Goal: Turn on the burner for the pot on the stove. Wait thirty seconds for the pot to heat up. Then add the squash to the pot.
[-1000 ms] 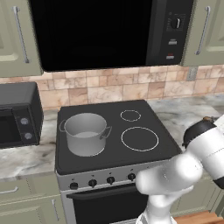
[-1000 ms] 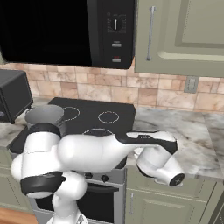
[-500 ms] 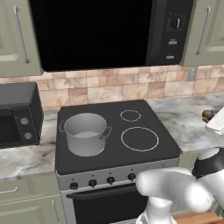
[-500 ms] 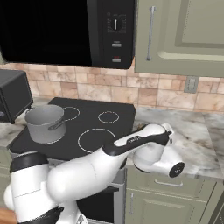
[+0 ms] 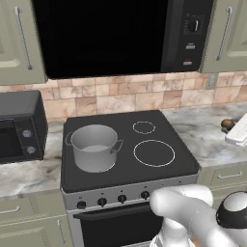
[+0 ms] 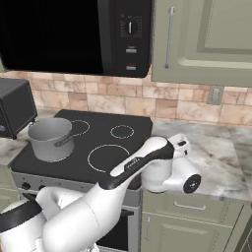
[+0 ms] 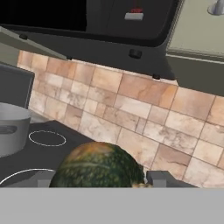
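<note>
- Claw [image 7: 100,183] grips the squash [image 7: 98,166], right of the stove [image 5: 125,144].
- Pot [image 5: 94,147] sits empty on stove's front-left burner.
- Left: drop squash into pot.

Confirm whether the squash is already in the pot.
No: the pot on the stove holds nothing, and the squash sits right before the hand camera.

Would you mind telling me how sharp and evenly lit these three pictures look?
Left base view: flat, even light, crisp grey steel stockpot, hardly any shadow. Right base view: equally flat, black glass-top range without glare. Hand view: round dark green squash looms large and soft-edged, backsplash tiles slightly blurred.
</note>
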Robot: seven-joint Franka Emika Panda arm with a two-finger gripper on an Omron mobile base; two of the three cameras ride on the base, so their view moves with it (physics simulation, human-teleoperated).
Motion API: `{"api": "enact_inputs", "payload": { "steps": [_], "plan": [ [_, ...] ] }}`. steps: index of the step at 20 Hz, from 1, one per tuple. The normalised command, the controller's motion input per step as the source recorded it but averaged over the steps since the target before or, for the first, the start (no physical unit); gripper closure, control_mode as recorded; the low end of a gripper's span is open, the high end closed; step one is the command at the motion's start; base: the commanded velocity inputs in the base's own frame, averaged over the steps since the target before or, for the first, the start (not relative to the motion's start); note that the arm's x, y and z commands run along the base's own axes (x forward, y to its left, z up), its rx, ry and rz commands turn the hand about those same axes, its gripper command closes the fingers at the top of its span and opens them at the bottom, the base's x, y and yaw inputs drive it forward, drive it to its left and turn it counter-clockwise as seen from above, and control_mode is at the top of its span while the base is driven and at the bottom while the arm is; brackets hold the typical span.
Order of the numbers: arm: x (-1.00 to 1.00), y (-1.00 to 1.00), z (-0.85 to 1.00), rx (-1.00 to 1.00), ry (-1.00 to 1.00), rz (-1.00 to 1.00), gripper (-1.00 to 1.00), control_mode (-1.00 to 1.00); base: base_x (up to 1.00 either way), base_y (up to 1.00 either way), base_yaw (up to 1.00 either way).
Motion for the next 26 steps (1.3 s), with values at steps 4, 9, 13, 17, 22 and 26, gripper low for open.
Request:
{"api": "enact_inputs", "payload": {
  "steps": [4, 9, 13, 17, 22, 26],
  "plan": [
    [-0.17, 0.26, 0.2, -0.05, 0.0, 0.0, 1.0, -1.0, 0.0, 0.0, 0.0],
    [-0.05, 0.18, 0.34, -0.03, 0.01, 0.0, 1.0, -1.0, 0.0, 0.0, 0.0],
    [-0.09, 0.24, 0.37, -0.04, 0.02, 0.02, 1.0, -1.0, 0.0, 0.0, 0.0],
    [-0.15, 0.33, 0.16, -0.06, 0.0, 0.04, 1.0, -1.0, 0.0, 0.0, 0.0],
    [-0.16, 0.39, 0.01, -0.07, 0.0, 0.04, 1.0, -1.0, 0.0, 0.0, 0.0],
    [-0.2, 0.43, 0.0, -0.06, 0.0, 0.03, 1.0, -1.0, 0.0, 0.0, 0.0]
  ]
}}
